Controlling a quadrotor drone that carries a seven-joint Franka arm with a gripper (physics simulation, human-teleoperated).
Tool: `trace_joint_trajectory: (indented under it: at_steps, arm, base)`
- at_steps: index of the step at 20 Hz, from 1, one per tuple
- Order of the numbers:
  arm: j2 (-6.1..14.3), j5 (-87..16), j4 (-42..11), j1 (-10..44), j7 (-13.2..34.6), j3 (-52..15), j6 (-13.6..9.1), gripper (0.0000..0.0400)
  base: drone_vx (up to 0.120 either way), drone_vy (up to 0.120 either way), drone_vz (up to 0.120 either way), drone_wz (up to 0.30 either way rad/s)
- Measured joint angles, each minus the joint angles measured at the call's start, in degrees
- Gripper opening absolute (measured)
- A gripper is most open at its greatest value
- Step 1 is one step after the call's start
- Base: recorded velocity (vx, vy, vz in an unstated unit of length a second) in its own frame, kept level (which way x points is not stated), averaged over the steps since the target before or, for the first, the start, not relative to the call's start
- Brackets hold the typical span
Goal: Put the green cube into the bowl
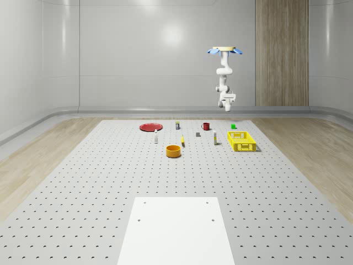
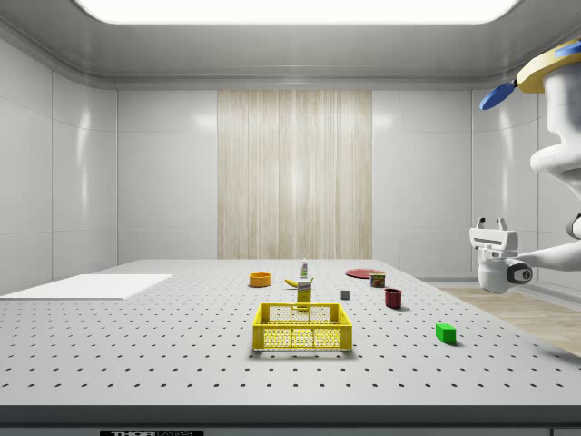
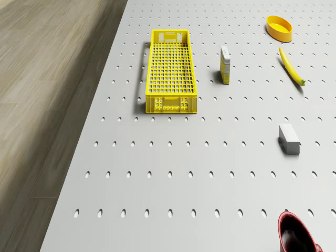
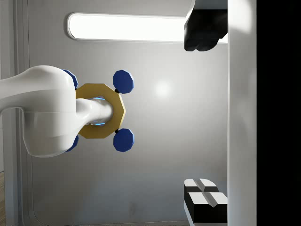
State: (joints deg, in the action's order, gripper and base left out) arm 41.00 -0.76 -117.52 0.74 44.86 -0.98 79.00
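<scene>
We hover high above the far edge of the perforated grey worktop [image 1: 176, 176], and our gripper [image 2: 493, 221] points upward, its fingers wide open and holding nothing. The small green cube [image 2: 445, 332] lies well below them on the worktop (beside the yellow mesh crate [image 2: 302, 327]); the orange bowl [image 1: 174, 150] sits farther off.

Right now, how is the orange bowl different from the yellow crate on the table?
The orange bowl is round with solid walls; the yellow crate is a long rectangle with mesh walls. The bowl looks smaller than the crate. In the whole-scene view the bowl stands near the middle of the table, the crate further towards the right. Both are open-topped and seem empty.
</scene>
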Motion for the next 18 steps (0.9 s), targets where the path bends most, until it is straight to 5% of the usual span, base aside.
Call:
trace_joint_trajectory:
  at_steps: [11, 18]
  arm:
    - [0.4, -5.23, -0.58, 1.15, 0.67, -3.73, 0.53, 0.04]
    - [1.16, -18.85, -3.13, 4.18, 2.56, -13.29, 1.19, 0.04]
  base:
    - [0.12, 0.0, 0.0, 0.0]
    - [0.12, 0.0, 0.0, 0.0]
